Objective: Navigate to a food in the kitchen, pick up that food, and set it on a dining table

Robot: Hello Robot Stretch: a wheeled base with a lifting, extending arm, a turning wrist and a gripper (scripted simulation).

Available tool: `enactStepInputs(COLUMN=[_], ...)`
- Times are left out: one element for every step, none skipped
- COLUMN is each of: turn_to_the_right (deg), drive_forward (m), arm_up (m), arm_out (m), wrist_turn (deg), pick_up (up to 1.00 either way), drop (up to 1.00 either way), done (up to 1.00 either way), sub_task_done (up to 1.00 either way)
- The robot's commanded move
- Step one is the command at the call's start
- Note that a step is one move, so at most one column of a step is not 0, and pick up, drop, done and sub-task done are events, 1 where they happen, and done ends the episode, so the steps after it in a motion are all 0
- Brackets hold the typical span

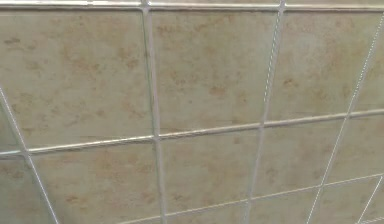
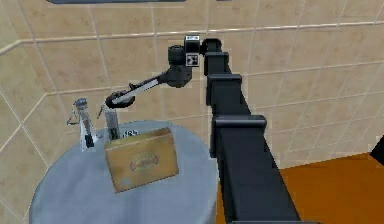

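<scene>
At the arm's far end, in the arm side view, the gripper (image 2: 113, 99) points down and toward the view's left. Its two thin fingers (image 2: 137, 90) slant away from the dark body. Whether the fingers are spread or pressed together cannot be told, nor whether they hold anything, because things stand on a surface right at their tips.

Just below the fingertips a small dark upright thing (image 2: 112, 126) stands on a round grey-blue tabletop (image 2: 70, 190); contact between it and the gripper cannot be judged. Below the gripper and a little toward the arm lies a tan block (image 2: 143, 158) with a darker mark on its front face, resting on the same tabletop and tilted slightly. Its shape does not settle whether this is the food. On the far side of the fingertips from the arm, near the table's edge, stands a pale glassy upright thing (image 2: 85, 118).

Behind the gripper's body sit the two white squares (image 2: 191, 42) with black marks, and from them the dark square arm (image 2: 240, 130) runs down to the picture's bottom edge. Beyond all this rises a beige tiled wall (image 2: 320, 90), with brown floor (image 2: 335, 195) past the arm, away from the gripper.

In the forward view, beige wall tiles (image 1: 200, 70) with pale grout lines stand close ahead.
</scene>
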Motion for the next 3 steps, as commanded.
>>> enactStepInputs(turn_to_the_right=[0.0, 0.0, 0.0], drive_forward=[0.00, 0.00, 0.00], arm_up=[0.00, 0.00, 0.00], arm_out=[0.00, -0.10, 0.00], wrist_turn=[0.0, 0.0, 0.0], pick_up=[0.00, 0.00, 0.00], drop=[1.00, 0.00, 0.00], done=[0.00, 0.00, 1.00], sub_task_done=[0.00, 0.00, 0.00])
